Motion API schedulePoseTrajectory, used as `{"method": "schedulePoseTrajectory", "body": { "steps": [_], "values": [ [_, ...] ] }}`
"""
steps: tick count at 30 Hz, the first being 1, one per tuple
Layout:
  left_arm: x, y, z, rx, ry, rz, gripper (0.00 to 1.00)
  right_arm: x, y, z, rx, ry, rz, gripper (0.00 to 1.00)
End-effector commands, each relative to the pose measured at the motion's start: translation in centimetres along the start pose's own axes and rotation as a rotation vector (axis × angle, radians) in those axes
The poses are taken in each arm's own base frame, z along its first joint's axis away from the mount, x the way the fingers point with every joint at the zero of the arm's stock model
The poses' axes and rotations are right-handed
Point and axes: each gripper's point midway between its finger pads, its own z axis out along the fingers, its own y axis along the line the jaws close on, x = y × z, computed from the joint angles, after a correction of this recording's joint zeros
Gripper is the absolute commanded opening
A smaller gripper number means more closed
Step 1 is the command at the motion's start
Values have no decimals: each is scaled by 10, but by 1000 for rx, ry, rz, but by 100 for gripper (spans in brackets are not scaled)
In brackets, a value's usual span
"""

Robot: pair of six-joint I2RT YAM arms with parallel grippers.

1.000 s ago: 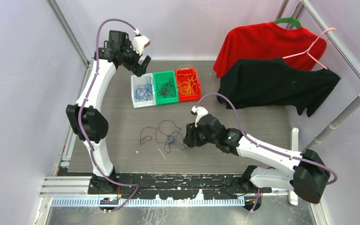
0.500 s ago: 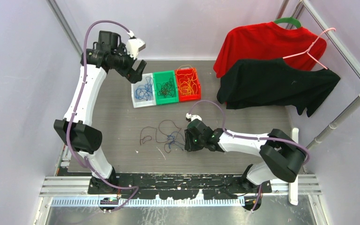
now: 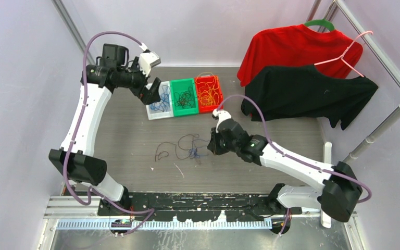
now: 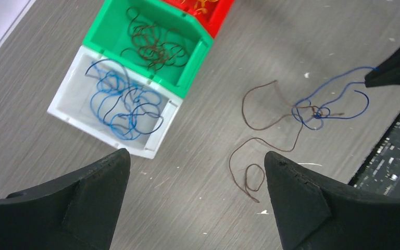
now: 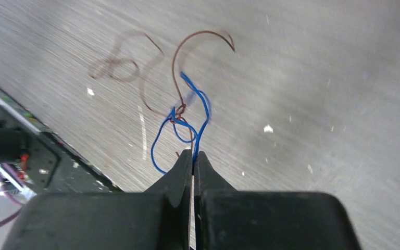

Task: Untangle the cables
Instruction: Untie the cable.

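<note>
The right gripper [image 5: 193,153] has pinched closed on the blue cable [image 5: 204,112] and lifted a touch nearer the white bin [image 3: 161,116], pulling the tangle of cables [image 3: 189,152] tighter, while the left gripper [image 3: 151,92] has swung up from behind that bin to its left rim.

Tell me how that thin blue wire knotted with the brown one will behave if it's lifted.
Probably floppy: the thin blue wire lies in loose loops, so it should droop from the shut right gripper. Its knot with the thin brown wire may well drag that one along.
</note>
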Motion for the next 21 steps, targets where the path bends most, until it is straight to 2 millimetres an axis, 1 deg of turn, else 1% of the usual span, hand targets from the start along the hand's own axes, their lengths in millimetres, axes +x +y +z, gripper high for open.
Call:
{"method": "schedulePoseTrajectory", "body": {
  "steps": [1,3,6,7,8,12,14,16,21],
  "values": [
    [-30,-44,-26,144,-159,107,97,-66,32,-42,-88,-132,-149,1],
    [-29,-66,-33,227,-174,132,93,-83,53,-51,-169,-161,-199,1],
    [-25,-90,-37,305,-178,160,88,-104,78,-57,-272,-215,-267,1],
    [-23,-97,-38,325,-181,170,84,-108,84,-59,-301,-225,-293,1],
    [-22,-104,-40,346,-187,184,83,-111,90,-59,-328,-233,-328,1],
    [-10,-130,-40,422,-203,250,80,-122,108,-61,-409,-277,-401,1],
    [-5,-139,-34,432,-201,291,78,-125,116,-61,-452,-292,-419,1],
    [-3,-147,-28,439,-208,317,72,-125,126,-61,-508,-307,-437,1],
    [-1,-159,-21,463,-227,329,64,-134,141,-63,-581,-360,-440,1]
  ]
}}
